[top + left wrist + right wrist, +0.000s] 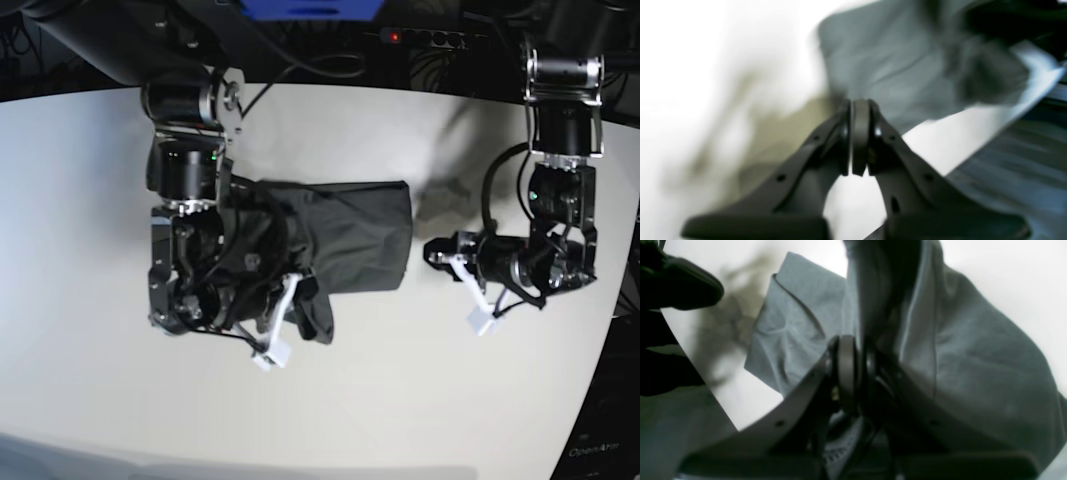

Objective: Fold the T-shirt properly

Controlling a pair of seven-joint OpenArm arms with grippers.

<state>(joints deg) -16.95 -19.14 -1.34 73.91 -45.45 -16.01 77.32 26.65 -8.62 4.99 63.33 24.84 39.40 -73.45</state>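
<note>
Right now your right fingers [853, 373] clench a fold of the dark grey T-shirt [350, 245] bunched around them on the table [90, 180], likely for dragging, while your left fingers [860, 136] sit pressed together and empty, beside it.

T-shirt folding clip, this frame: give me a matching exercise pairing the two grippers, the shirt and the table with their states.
Things:
1. left gripper
2. right gripper
3. T-shirt
4. table

States:
A. white, bare around the cloth
B. shut on dark grey cloth
C. shut on nothing, off to the side of the shirt
D. partly folded, one end lifted

Pairs: 1-C, 2-B, 3-D, 4-A
</note>
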